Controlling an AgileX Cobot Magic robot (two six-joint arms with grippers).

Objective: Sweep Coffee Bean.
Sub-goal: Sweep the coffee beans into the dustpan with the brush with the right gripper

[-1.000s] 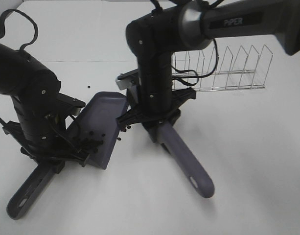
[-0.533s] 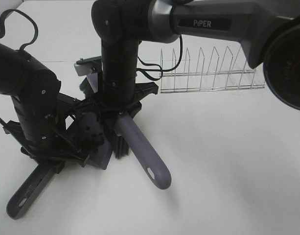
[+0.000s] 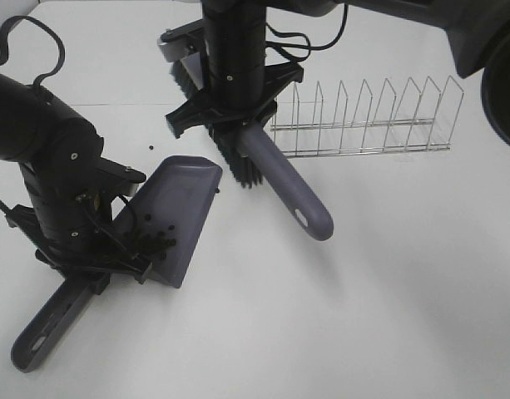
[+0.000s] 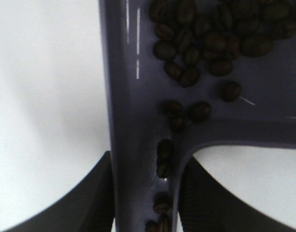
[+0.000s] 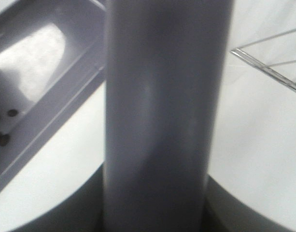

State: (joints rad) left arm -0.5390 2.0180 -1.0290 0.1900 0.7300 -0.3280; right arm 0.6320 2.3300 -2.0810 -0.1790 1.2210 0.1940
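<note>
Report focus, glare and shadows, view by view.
Exterior high: even light, soft shadow beneath the brush handle, nearest arm blurred. Left wrist: coffee beans fairly sharp, thin glare streaks on the dustpan. Right wrist: handle fills frame, out of focus.

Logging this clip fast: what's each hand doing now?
Left hand: closed, holding the dustpan by its handle.
Right hand: closed, holding the brush by its handle.

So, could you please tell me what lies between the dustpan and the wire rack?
The brush, its bristles nearest the dustpan, stands between it and the wire rack; the exterior high view shows this.
</note>
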